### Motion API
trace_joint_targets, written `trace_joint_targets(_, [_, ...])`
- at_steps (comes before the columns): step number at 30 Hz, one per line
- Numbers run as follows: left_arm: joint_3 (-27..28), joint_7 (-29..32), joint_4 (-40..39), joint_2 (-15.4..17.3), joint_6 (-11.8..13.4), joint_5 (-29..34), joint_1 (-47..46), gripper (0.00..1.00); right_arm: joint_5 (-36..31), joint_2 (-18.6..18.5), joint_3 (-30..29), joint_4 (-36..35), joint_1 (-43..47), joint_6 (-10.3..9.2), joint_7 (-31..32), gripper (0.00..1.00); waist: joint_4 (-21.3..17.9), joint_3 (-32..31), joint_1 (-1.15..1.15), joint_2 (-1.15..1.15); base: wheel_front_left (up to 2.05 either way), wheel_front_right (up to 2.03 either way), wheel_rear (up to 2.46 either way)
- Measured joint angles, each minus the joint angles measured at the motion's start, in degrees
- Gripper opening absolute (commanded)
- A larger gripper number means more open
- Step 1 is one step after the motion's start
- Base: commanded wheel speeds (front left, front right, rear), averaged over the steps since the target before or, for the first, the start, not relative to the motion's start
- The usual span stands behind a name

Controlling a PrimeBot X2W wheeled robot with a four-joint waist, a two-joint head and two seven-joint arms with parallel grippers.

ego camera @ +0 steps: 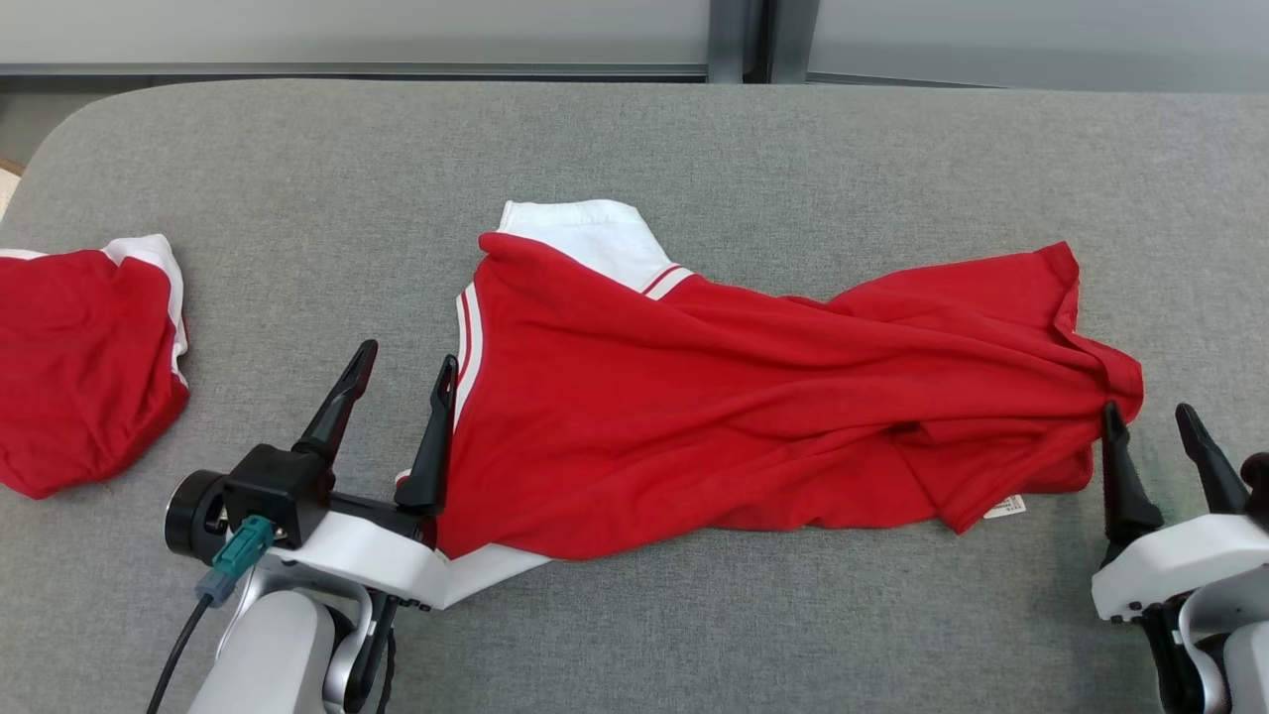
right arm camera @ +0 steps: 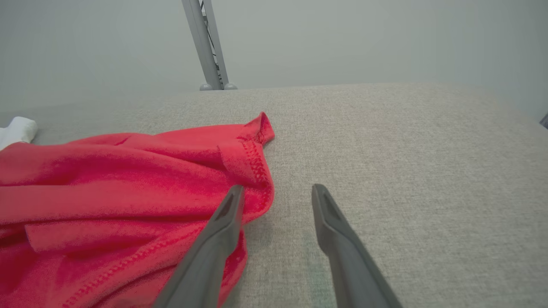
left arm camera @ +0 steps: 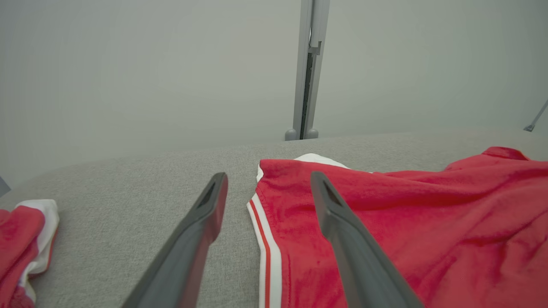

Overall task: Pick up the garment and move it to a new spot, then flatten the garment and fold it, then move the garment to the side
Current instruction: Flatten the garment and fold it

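Observation:
The garment (ego camera: 744, 407), red with white striped trim, lies rumpled and spread sideways across the middle of the grey table (ego camera: 694, 149). My left gripper (ego camera: 409, 354) stands open at its left edge. In the left wrist view the left gripper (left arm camera: 269, 175) straddles the striped hem of the garment (left arm camera: 406, 222), one finger over the red cloth and the other over bare table. My right gripper (ego camera: 1148, 409) is open at the garment's right corner. In the right wrist view the right gripper (right arm camera: 278, 187) has one finger beside the hem of the garment (right arm camera: 107, 179) and holds nothing.
A second red and white piece of clothing (ego camera: 79, 367) lies bunched at the table's left edge, also in the left wrist view (left arm camera: 21, 239). A grey post (left arm camera: 308, 68) stands behind the table's far edge. Bare table surface stretches beyond the garment and to its right.

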Motion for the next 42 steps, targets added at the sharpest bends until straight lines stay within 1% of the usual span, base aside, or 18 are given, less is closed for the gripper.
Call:
trace_joint_targets(4, [0.57,-0.01,0.01,-0.02,0.02,0.00,0.25,1.00,-0.25,1.71,-0.10,-1.77,1.94,0.00,-1.93,1.00,-0.19,-0.52,0.00,0.00,0.00,0.00,0.00])
trace_joint_targets(10, [1.49,-0.01,0.15,0.21,0.48,0.08,2.48,1.00,-2.49,2.74,0.08,-9.21,4.96,0.00,-4.12,1.00,-0.94,-2.61,0.00,0.00,0.00,0.00,0.00])
trace_joint_targets(13, [1.66,-0.01,0.34,0.36,0.74,0.13,3.67,1.00,-3.08,3.37,0.25,-12.99,6.70,0.00,-3.20,1.00,-1.39,-3.86,0.00,0.00,0.00,0.00,0.00])
trace_joint_targets(19, [1.49,-0.01,1.18,0.66,0.93,0.26,6.05,1.00,-3.59,4.48,0.86,-17.55,9.91,0.00,-0.47,1.00,-2.18,-6.22,0.00,0.00,0.00,0.00,0.00])
trace_joint_targets(27, [0.91,0.31,1.80,0.93,0.96,0.23,6.48,1.00,-3.59,4.94,1.21,-19.68,11.21,0.00,1.10,1.00,-2.58,-6.91,0.00,0.00,0.00,0.00,0.00])
trace_joint_targets(33, [0.40,0.98,2.90,0.96,1.01,-0.03,6.36,1.00,-3.56,5.00,1.43,-20.00,11.24,0.00,1.33,1.00,-2.70,-6.74,0.00,0.00,0.00,0.00,0.00])
trace_joint_targets(36, [-0.41,3.24,5.78,0.74,0.68,-0.52,5.69,1.00,-3.55,4.99,1.66,-20.08,11.23,0.00,1.37,1.00,-2.76,-6.36,0.00,0.00,0.00,0.00,0.00])
trace_joint_targets(42, [-1.29,10.27,14.21,-0.21,-0.65,-3.22,4.95,1.00,-3.56,5.14,2.69,-20.08,11.11,0.00,1.36,1.00,-3.14,-5.69,0.00,0.00,0.00,0.00,0.00])
